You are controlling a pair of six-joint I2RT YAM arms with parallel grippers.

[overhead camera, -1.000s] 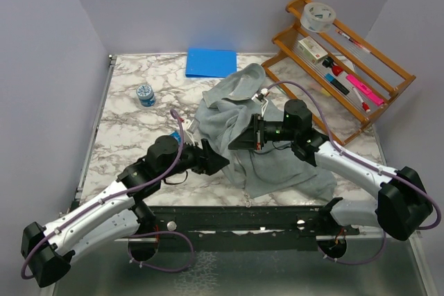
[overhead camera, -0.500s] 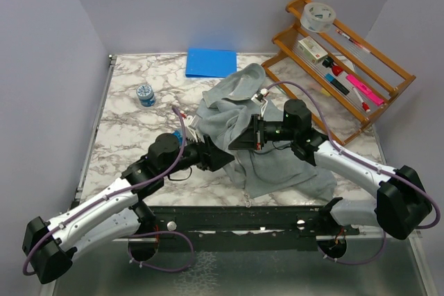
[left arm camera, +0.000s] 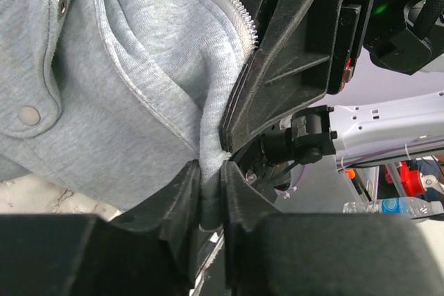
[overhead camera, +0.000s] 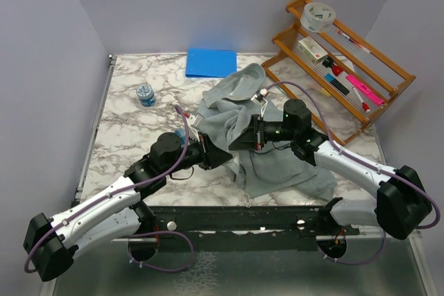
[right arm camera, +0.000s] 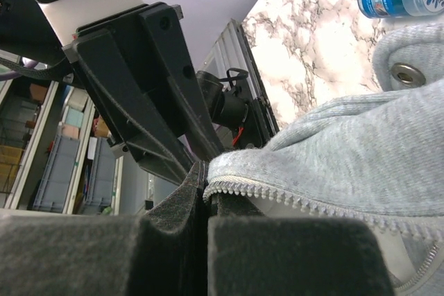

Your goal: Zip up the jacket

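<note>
Grey-green jacket lies right of the table's middle, its length running far edge to near. At its left edge my grippers meet tip to tip: left gripper pinches fabric, right gripper clamps the zipper edge.

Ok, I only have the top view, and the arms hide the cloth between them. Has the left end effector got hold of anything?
Observer: Yes. The left wrist view shows the left end effector pinching a thin fold of the light grey-green fabric jacket.
Operator: And the right one?
Observer: The right end effector is shut on the jacket's front edge, right where the zipper teeth begin.
Operator: How close are the two?
Observer: Very close. The right end effector sits just above the left one's pinch; whether they touch I cannot tell.
</note>
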